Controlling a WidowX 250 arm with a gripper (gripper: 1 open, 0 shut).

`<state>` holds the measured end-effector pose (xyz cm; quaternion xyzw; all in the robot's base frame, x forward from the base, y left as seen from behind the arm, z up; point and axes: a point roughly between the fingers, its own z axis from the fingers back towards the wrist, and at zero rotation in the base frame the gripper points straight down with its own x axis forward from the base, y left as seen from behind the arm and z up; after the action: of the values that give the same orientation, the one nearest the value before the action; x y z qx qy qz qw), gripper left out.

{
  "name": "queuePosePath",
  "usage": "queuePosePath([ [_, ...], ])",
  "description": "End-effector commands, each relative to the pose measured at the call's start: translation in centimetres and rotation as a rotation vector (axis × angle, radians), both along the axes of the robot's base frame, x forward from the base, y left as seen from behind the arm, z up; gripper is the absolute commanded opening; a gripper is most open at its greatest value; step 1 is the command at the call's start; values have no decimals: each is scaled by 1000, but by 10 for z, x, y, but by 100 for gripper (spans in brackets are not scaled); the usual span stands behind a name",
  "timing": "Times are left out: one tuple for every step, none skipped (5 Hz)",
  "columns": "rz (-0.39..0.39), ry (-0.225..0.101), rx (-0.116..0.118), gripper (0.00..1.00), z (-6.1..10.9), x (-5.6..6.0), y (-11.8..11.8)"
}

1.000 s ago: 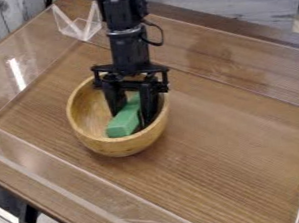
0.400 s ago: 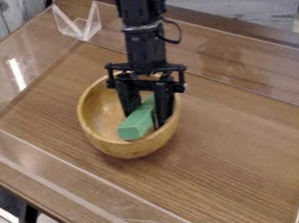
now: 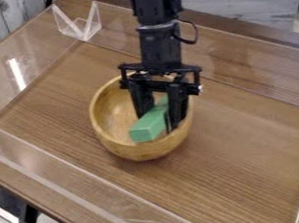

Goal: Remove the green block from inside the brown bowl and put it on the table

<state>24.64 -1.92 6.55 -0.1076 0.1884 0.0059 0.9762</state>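
- Tool (image 3: 164, 104) reaches down into brown bowl (image 3: 115, 137), fingers clamped on green block (image 3: 150, 124).
- Block tilted, upper end between fingers, lower end near bowl's inner wall.
- Bowl sits on table (image 3: 250, 153), near its middle.

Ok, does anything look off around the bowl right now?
Yes: the brown bowl has slid right across the table along with the gripper, which is shut on the green block, so the bowl is dragging rather than staying put.

The small bright green rectangular block (image 3: 151, 124) lies tilted inside the round light-brown wooden bowl (image 3: 115, 137), toward its right side; the bowl rests on the dark wood-grain table (image 3: 252, 163).
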Motion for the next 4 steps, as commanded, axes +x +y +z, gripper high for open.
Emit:
queuePosePath([
  [-21, -113, -3, 0, 26, 13, -9],
  [-49, -119, -12, 0, 26, 12, -20],
  [-77, -124, -21, 0, 25, 11, -31],
  [-98, -132, -29, 0, 24, 12, -39],
])
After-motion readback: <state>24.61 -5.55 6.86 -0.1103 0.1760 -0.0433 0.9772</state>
